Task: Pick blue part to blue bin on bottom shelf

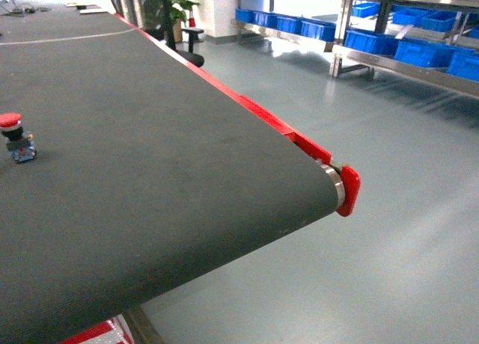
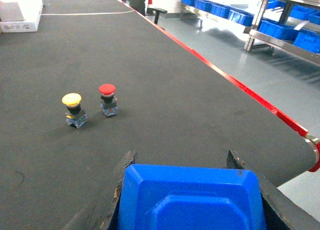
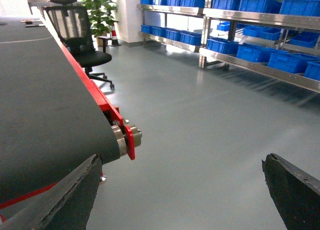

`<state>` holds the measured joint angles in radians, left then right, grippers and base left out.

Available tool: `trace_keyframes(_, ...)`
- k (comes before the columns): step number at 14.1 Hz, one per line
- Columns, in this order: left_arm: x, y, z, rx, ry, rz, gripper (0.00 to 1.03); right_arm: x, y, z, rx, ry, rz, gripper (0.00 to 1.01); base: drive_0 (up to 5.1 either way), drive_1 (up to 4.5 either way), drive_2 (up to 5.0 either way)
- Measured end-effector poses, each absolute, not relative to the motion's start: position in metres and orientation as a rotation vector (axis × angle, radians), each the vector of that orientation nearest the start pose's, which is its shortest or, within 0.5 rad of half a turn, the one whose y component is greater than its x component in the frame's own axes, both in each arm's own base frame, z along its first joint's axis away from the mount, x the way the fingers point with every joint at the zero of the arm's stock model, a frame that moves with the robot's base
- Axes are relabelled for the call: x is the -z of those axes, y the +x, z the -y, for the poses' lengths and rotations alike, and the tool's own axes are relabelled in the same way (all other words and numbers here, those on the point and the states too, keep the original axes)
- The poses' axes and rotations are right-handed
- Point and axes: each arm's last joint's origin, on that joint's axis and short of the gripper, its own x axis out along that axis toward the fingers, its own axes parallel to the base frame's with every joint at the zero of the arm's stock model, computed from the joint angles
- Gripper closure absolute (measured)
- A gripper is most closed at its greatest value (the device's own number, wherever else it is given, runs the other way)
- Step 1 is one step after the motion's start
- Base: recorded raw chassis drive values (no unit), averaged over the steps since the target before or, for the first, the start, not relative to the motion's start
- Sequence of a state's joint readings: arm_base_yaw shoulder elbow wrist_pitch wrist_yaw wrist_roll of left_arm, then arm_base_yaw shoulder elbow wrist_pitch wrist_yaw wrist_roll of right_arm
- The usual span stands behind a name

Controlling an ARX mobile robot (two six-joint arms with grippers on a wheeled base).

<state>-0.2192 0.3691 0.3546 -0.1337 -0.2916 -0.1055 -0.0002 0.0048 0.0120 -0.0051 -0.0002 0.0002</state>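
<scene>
On the head view I see a red-capped button (image 1: 16, 137) upright at the far left of the dark counter (image 1: 165, 157). Left wrist view — my left hand (image 2: 182, 190) grips the blue part (image 2: 190, 197); the red-capped button stands beside a yellow-capped button (image 2: 74, 109). Right wrist view — my right hand (image 3: 182, 190) gapes wide over the floor (image 3: 200, 125), holding nothing.

Left gripper (image 2: 185, 162) jaws clasp the blue plastic part (image 2: 190, 200); ahead-left of them, a red-capped, blue-based push-button part (image 2: 108, 100) stands beside a yellow-capped one (image 2: 74, 110) on the dark bench (image 2: 165, 85).
</scene>
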Motion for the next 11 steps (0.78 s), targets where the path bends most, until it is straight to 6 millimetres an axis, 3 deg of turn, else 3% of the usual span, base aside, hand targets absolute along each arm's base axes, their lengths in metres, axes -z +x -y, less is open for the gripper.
trace_keyframes(11,-0.2411,0.1131,0.0167,-0.080,-0.068,-0.139,0.59,-0.1667,0.0973,0.0000,0.000,0.000,0.002,0.03,-1.6,-1.63,-1.6)
